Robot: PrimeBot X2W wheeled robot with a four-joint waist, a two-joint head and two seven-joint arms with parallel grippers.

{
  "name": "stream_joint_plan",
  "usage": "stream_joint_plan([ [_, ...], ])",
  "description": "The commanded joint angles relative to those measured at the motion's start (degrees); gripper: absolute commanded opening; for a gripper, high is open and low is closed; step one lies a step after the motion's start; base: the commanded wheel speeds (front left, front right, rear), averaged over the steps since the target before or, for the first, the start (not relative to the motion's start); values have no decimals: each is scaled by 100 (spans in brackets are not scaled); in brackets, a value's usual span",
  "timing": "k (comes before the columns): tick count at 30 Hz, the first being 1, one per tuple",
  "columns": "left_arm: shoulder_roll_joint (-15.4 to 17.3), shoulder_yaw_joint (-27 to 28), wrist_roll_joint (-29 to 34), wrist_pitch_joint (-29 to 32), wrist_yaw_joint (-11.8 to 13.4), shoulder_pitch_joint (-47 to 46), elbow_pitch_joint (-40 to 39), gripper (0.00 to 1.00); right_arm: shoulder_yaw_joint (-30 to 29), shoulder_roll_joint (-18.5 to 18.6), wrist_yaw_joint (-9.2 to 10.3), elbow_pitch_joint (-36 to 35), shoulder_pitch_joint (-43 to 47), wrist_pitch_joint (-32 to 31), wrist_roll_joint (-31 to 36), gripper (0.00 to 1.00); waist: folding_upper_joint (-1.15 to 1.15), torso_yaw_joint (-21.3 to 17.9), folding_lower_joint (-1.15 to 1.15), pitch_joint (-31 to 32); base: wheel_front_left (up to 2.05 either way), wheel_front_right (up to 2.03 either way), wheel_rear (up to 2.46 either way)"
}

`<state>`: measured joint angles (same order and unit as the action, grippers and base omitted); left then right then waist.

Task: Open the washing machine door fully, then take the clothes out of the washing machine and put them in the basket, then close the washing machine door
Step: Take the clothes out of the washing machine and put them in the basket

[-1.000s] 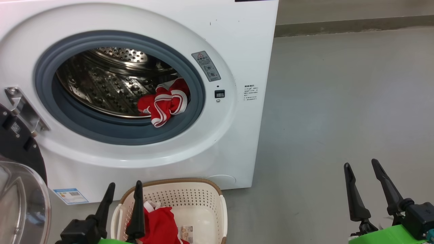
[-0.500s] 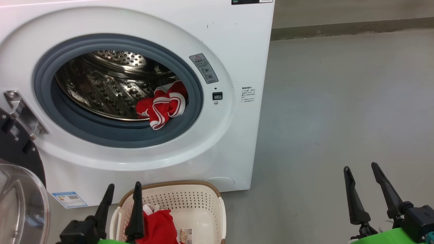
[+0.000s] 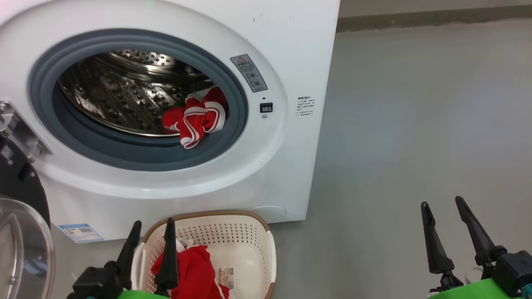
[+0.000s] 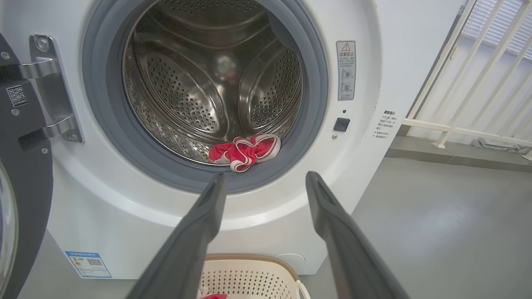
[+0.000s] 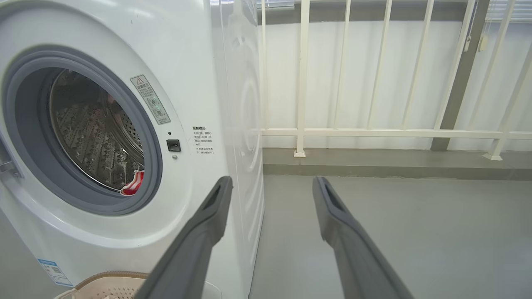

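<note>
Grey floor [image 3: 415,124] and washing machine [image 3: 291,45] shifted with the camera; clothes [image 3: 195,118] lie unmoved.

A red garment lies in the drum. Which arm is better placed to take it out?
Left, likely: the open left gripper points straight at the garment, while the right gripper, also open, aims past the washing machine side.

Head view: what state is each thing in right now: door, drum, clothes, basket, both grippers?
washing machine door: swung open at the left.
washing machine: drum exposed, not yet emptied.
red garment in drum: bunched at the front lip, ungrasped.
red garment in basket: lying inside.
basket: upright on the floor, partly filled.
left gripper: open, empty.
right gripper: open, empty.
</note>
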<state>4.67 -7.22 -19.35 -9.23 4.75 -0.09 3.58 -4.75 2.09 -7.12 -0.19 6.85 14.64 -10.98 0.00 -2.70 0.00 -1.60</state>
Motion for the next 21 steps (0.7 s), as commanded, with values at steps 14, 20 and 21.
stream_joint_plan([
  [14, 125, 141, -97, -97, -52, -1261, -27, 100, 197, 78, -36, -271, -560, 36, 119, 100, 0, 57, 0, -1003, 0, 0, 0],
  [20, 150, 201, -178, -188, -131, -1913, 400, 100, 229, 78, -36, -328, -725, 36, 168, 100, 0, 22, 0, -1383, 0, 0, 0],
  [21, 158, 210, -182, -219, -150, -2033, 497, 100, 227, 78, -36, -333, -753, 36, 163, 100, 0, 13, 0, -1454, 0, 0, 0],
])
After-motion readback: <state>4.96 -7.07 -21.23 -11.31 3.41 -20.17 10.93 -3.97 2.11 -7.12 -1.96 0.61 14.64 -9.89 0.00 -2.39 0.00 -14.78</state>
